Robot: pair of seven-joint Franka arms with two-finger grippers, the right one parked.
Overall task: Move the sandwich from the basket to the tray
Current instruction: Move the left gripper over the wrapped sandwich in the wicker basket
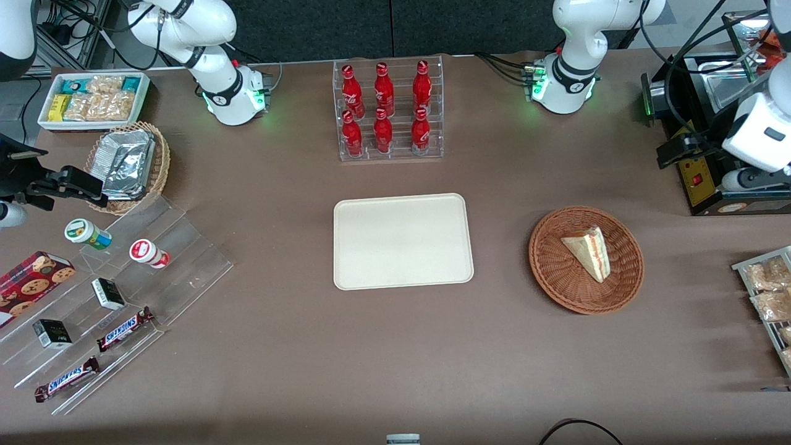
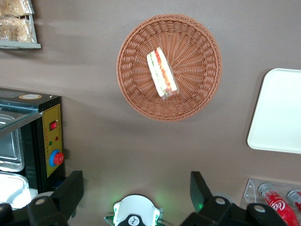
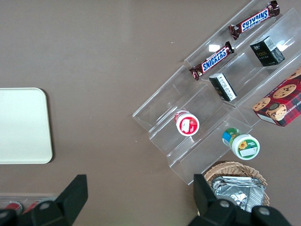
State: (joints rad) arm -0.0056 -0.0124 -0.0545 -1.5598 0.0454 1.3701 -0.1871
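Gripper (image 2: 136, 188) spread wide, high above table, off to one side of basket (image 2: 197, 94); sandwich (image 2: 162, 73) inside it.

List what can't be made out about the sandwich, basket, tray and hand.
- Basket: the floor under the sandwich is hidden by it in the front and left wrist views.
- Tray: cut off by the left wrist view's edge.
- Hand: open, above the table, farther from the front camera than the basket. The wrist view shows only its fingers; the edge cuts off the rest.
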